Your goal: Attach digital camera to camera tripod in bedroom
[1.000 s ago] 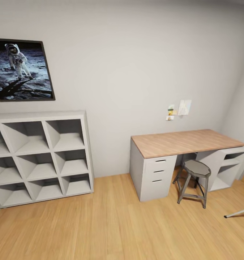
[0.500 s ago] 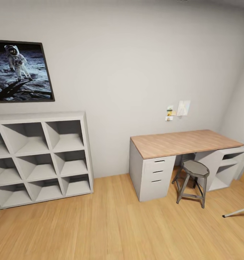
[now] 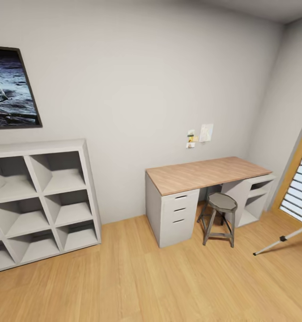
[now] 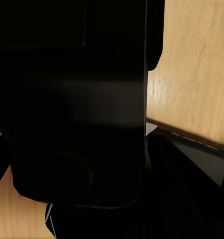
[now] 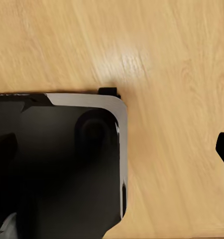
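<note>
Dark, blurred robot parts crowd both wrist views, so you cannot tell whether either set of fingers is spread, clenched or carrying anything. In the left wrist view, black housing sits close to the lens over light wood floor (image 4: 191, 64). In the right wrist view, a black panel with a pale rounded edge (image 5: 67, 164), probably part of your own base, hangs over the same floor. Both arms seem tucked low for driving rather than reaching.

Moving outward to the head view, you face a grey wall in the bedroom. At the far right edge, one thin silver-white leg of the camera tripod (image 3: 282, 238) slants down to a black foot on the floor. Its head is cut off by the frame, so the mounting point is out of sight. The digital camera is nowhere visible.

Left of that leg, a grey stool (image 3: 219, 215) stands tucked against a wood-topped white desk (image 3: 206, 172), with small notes (image 3: 200, 135) pinned above it. A wood-framed window (image 3: 300, 179) fills the right corner. On the left, a white cube shelf (image 3: 39, 201) stands below an astronaut picture (image 3: 10, 89).

You likely need to turn further right to bring the tripod into full view.
</note>
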You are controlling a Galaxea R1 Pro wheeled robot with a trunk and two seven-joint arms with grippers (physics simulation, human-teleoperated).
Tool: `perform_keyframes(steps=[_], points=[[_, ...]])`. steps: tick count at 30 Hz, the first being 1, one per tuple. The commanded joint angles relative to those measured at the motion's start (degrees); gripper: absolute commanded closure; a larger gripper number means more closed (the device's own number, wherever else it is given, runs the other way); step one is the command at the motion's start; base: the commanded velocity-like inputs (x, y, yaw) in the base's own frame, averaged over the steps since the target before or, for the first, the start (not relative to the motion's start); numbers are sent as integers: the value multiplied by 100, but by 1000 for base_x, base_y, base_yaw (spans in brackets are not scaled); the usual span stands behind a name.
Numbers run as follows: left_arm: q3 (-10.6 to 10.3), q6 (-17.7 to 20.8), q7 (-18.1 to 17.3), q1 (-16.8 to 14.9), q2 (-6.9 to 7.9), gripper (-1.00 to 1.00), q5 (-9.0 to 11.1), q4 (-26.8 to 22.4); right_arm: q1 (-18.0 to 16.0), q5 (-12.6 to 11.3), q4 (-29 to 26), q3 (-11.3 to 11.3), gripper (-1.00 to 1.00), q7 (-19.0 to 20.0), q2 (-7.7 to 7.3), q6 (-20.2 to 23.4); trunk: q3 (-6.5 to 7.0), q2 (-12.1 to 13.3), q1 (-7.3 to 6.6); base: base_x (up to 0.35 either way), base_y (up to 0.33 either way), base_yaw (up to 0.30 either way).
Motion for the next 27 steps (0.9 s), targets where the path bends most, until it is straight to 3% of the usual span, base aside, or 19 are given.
perform_keyframes(steps=[1, 10, 27], points=[[-50, -14, 1, -2, -3, 100, 40, 0, -8, 29, 18, -49, -100, 5, -6, -29, -11, -10, 2, 0, 0, -290], [-31, -35, -3, 1, -34, 100, 74, 0, -5, -414, 18, -45, -100, -235, -44, -44, -11, -10, 2, 0, 0, -290], [-32, -37, 11, -1, -55, 100, 83, 0, -5, -452, 16, -28, -100, -293, -53, -65, -11, -10, 2, 8, 0, -294]])
